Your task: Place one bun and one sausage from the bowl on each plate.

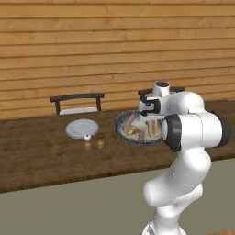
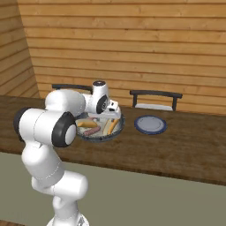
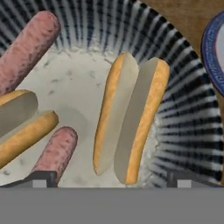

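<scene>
- The gripper (image 3: 111, 177) hangs over the bowl (image 3: 183, 109), fingers spread wide and holding nothing; one tip (image 3: 41, 178) shows at the lower left of the hand view, the other at the lower right.
- A split bun (image 3: 131, 116) lies between the two tips, close to the bowl's patterned rim. A second bun (image 3: 22, 124) lies to one side, with one sausage (image 3: 57, 151) just beside it and another sausage (image 3: 28, 46) resting up the sloped wall.
- Both plates are bare: the grey plate (image 1: 81, 128) sits on the table (image 1: 36, 151) well apart from the bowl on one side, the blue-rimmed plate (image 2: 150, 125) near it on the other.
- Judge this as the approach to the first pick; nothing has been delivered yet.
- Risk: one tip stands close over the near sausage. A straight descent could press on it, or trap it with the bun.
- Risk: the bun is open like a book. Closing across its halves may fold it or squeeze it out.
- Risk: the other tip is over the sloped rim; contact there could tip or slide the bowl.
- Two small shakers (image 1: 93, 142) stand near the grey plate; carry clear of them.
</scene>
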Robot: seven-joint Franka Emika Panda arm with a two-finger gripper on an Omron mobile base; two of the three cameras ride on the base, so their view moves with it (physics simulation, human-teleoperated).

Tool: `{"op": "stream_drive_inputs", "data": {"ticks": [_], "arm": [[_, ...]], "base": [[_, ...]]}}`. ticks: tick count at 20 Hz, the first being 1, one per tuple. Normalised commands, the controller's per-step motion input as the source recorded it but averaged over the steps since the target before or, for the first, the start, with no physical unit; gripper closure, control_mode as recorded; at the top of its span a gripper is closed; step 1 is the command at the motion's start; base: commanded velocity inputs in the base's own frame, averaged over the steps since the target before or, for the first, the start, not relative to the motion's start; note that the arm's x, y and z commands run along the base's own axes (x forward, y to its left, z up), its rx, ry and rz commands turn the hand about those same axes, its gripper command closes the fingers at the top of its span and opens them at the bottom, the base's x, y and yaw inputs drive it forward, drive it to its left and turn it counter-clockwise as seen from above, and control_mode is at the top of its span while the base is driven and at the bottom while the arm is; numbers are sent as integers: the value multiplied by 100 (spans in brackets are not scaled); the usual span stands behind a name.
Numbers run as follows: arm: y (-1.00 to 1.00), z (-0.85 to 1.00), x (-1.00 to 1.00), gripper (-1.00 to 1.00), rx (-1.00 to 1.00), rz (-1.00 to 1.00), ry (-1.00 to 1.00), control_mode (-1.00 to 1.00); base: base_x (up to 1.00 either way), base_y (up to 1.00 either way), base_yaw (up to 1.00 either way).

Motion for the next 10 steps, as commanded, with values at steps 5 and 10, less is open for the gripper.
{"op": "stream_drive_inputs", "data": {"ticks": [5,10], "arm": [[-3,-39,28,-100,0,-1,0,-100],[-23,-26,15,-100,0,-1,0,-100]], "base": [[0,0,0],[0,0,0]]}}
